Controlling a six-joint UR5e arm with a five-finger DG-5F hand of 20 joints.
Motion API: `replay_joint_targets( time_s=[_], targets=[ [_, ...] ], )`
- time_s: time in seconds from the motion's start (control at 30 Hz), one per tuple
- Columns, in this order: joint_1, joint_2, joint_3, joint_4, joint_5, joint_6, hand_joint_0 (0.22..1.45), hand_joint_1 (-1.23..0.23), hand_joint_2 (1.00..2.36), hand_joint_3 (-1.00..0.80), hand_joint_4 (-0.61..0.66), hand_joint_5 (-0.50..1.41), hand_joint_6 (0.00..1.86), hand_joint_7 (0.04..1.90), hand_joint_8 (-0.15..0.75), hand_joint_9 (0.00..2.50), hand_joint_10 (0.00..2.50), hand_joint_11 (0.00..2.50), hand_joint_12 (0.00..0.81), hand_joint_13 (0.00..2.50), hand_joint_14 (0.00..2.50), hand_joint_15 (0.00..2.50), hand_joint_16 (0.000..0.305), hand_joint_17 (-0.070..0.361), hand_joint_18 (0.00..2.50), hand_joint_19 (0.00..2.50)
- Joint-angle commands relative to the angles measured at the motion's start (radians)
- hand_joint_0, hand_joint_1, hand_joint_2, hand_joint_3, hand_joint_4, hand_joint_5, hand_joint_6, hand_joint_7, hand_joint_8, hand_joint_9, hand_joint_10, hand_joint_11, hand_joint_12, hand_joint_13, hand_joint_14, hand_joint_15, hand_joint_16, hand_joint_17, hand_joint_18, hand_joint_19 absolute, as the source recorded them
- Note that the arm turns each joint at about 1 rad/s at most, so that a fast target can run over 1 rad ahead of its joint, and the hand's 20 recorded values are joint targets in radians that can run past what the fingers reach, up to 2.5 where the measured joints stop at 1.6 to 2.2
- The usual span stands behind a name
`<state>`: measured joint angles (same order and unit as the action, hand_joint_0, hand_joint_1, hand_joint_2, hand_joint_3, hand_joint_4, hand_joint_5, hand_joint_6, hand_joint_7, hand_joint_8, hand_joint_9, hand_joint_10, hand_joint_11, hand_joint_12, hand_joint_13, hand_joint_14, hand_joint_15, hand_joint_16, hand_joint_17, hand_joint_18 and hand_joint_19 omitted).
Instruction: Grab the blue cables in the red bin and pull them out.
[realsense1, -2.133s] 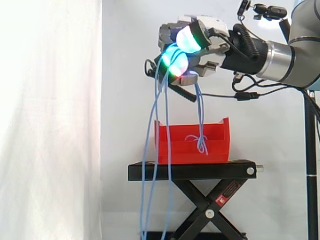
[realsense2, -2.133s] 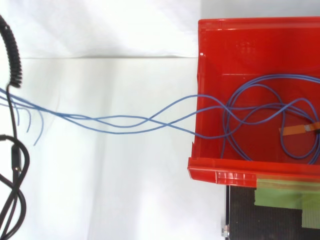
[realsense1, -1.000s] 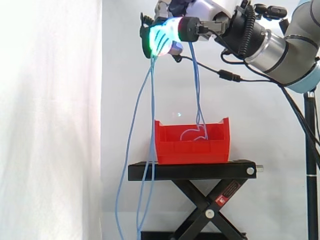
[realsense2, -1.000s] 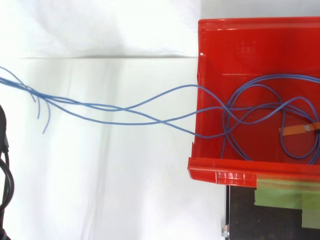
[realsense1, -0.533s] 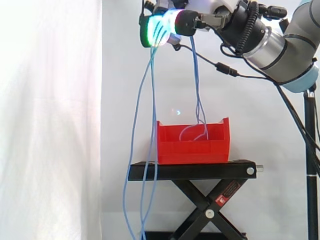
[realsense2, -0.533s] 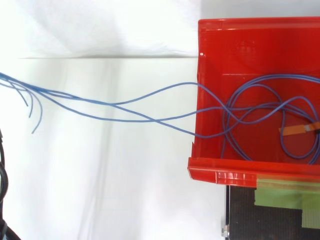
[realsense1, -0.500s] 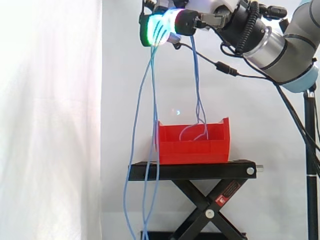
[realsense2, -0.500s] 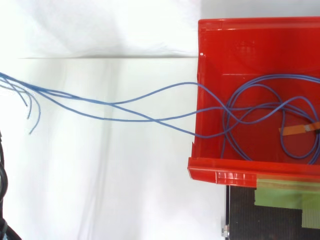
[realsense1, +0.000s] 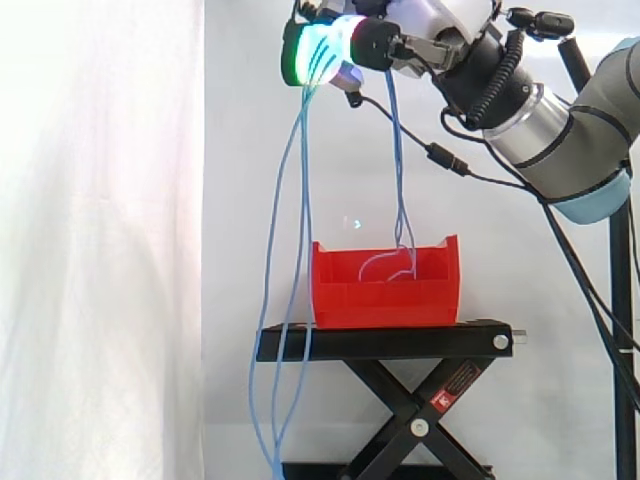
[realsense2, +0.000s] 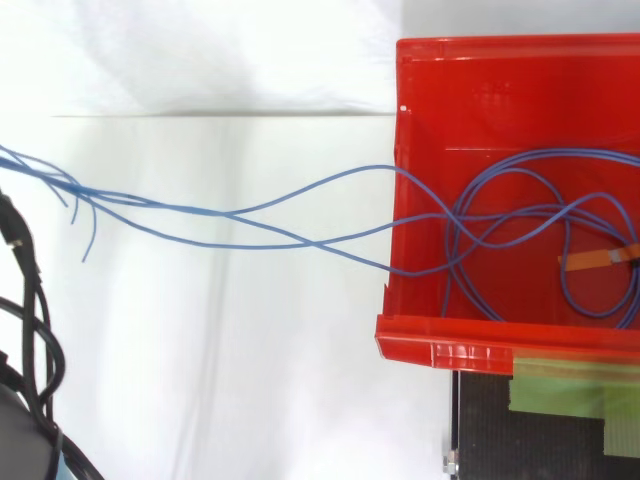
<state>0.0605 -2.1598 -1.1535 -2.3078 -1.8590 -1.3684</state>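
Several thin blue cables hang from the hand in the side view. The hand is high up, above and left of the red bin, w/ its fingers curled tight round the bunch; the fingertips glow cyan-green where the strands pass through. From the grip, most strands drop in long, slack curves past the bin's left side and past the black stand to the bottom edge of the view. One or two go down on the other side, nearly straight, into the bin, ending in a small pale loop seen above its front wall. The cables are light blue, smooth and v. thin, w/o visible plugs here. The bin sits on the stand's top plate, white curtain behind. In the top view, approx. three or four strands cross the white ground from the left edge, twisting over each other at a couple of spots, then pass over the bin's left wall. Short loose ends curl down nr the left edge. Inside the bin the cables lie in several overlapping round loops on the floor, touching it, w/ a small orange tag on one strand at the right. A strip of green tape lies on the stand just below the bin's lower rim.
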Motion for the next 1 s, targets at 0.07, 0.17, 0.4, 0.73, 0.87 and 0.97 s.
replay_joint_targets(
  time_s=[0.07,0.17,0.4,0.73,0.87,0.97],
  targets=[
    [0.004,0.000,-0.003,-0.041,0.086,0.231,0.93,-0.76,1.00,-1.00,-0.04,0.48,1.39,0.39,0.169,0.98,1.35,1.38,0.275,1.36,0.22,1.62,0.043,0.097,0.88,0.78],
    [0.007,0.000,-0.003,-0.079,0.112,0.263,0.92,-0.76,1.00,-1.00,-0.04,0.48,1.39,0.39,0.163,0.98,1.34,1.39,0.271,1.36,0.22,1.64,0.043,0.096,0.88,0.78],
    [0.010,0.000,-0.002,-0.090,0.123,0.291,0.93,-0.76,1.00,-1.00,-0.04,0.48,1.39,0.39,0.169,0.98,1.35,1.38,0.271,1.36,0.22,1.64,0.043,0.097,0.88,0.78],
    [0.009,0.000,-0.003,-0.041,-0.043,0.142,0.93,-0.76,1.00,-1.00,-0.04,0.48,1.39,0.39,0.160,0.98,1.34,1.38,0.271,1.36,0.21,1.64,0.043,0.097,0.88,0.78],
    [0.010,0.000,-0.003,-0.038,-0.077,0.113,0.93,-0.76,1.00,-1.00,-0.04,0.48,1.39,0.40,0.167,0.98,1.34,1.38,0.272,1.36,0.21,1.64,0.043,0.097,0.88,0.78],
    [0.010,0.000,-0.003,-0.018,-0.101,0.067,0.93,-0.76,1.00,-1.00,-0.04,0.48,1.39,0.40,0.167,0.98,1.34,1.38,0.274,1.36,0.21,1.62,0.043,0.097,0.88,0.78]
  ],
)
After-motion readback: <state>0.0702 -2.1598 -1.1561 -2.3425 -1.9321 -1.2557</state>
